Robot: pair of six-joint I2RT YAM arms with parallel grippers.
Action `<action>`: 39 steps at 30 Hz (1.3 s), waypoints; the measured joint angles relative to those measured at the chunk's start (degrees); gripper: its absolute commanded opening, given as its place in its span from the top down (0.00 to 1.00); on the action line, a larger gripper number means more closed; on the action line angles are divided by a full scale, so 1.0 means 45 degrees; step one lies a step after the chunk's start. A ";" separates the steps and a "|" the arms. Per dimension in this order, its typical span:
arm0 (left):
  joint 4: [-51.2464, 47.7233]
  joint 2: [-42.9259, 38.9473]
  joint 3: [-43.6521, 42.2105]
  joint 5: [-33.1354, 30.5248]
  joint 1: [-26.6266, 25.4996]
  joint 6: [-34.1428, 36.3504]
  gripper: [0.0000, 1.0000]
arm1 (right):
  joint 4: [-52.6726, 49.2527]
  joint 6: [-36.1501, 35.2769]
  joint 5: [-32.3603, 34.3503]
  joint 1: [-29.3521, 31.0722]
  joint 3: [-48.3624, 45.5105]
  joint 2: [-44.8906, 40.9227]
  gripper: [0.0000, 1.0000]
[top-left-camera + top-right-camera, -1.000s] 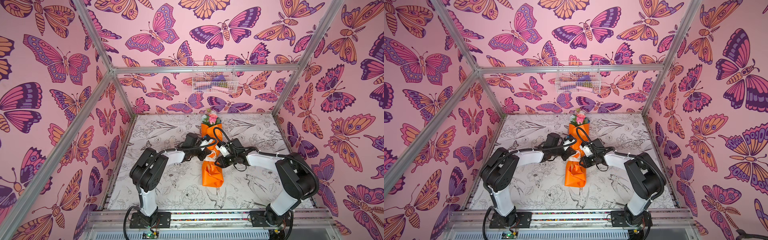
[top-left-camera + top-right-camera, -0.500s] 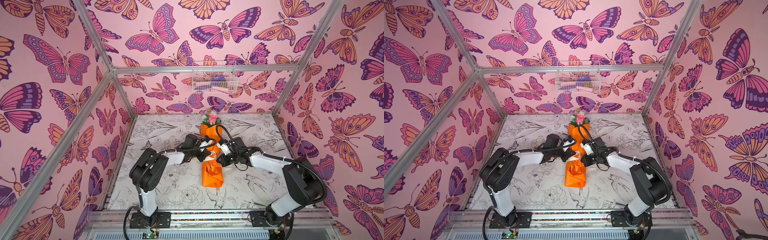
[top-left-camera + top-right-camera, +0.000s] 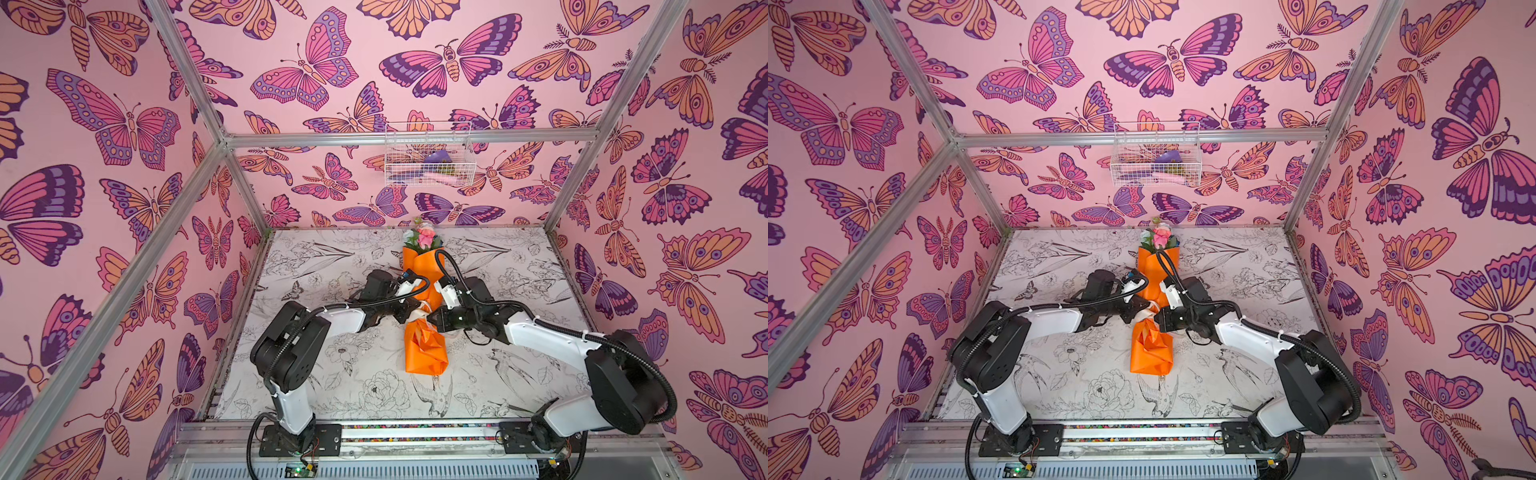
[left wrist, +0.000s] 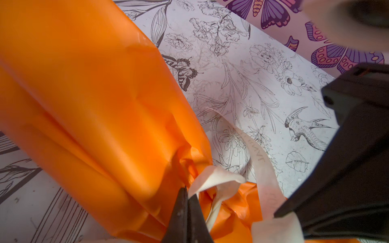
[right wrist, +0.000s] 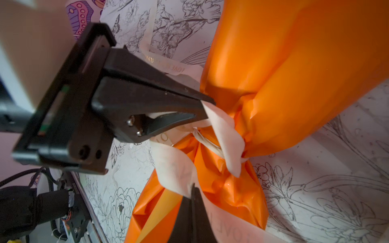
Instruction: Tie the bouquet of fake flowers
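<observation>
The bouquet of fake flowers [image 3: 424, 349] [image 3: 1150, 353] lies lengthways mid-table, wrapped in orange paper, with its pink and white blooms [image 3: 424, 239] at the far end. A cream lettered ribbon [image 4: 216, 181] [image 5: 227, 134] is knotted round the pinched waist of the wrap. My left gripper [image 3: 410, 309] [image 4: 187, 192] comes in from the left and is shut on one ribbon strand beside the knot. My right gripper [image 3: 432, 321] [image 5: 193, 188] comes in from the right and is shut on the other ribbon strand. The stems are hidden inside the paper.
A white wire basket [image 3: 428, 162] hangs on the back wall above the table. Butterfly-print walls and aluminium frame posts [image 3: 577, 166] enclose the flower-print tabletop [image 3: 340, 374]. Both arm bases sit on the front rail.
My right gripper has shut on the ribbon strand, and the right arm's elbow has swung outward to the right. The left gripper stays shut in place.
</observation>
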 measured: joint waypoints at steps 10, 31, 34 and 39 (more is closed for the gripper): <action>-0.0005 -0.0083 -0.0039 -0.0175 -0.0146 -0.0078 1.00 | 0.0627 0.1413 0.0855 0.0068 0.0442 0.1481 1.00; -0.0049 -0.0636 -0.0136 -0.0024 -0.0350 -0.0078 1.00 | 0.3317 0.2997 0.3643 0.0476 0.0374 0.2123 1.00; -0.0058 -0.0651 -0.0155 0.0102 -0.0364 -0.0083 1.00 | 0.4002 0.3002 0.3934 0.0539 0.0087 0.2356 1.00; -0.0063 -0.0661 -0.0204 0.0432 -0.0471 -0.0233 1.00 | 0.5081 0.3011 0.4221 0.0690 -0.0107 0.2832 1.00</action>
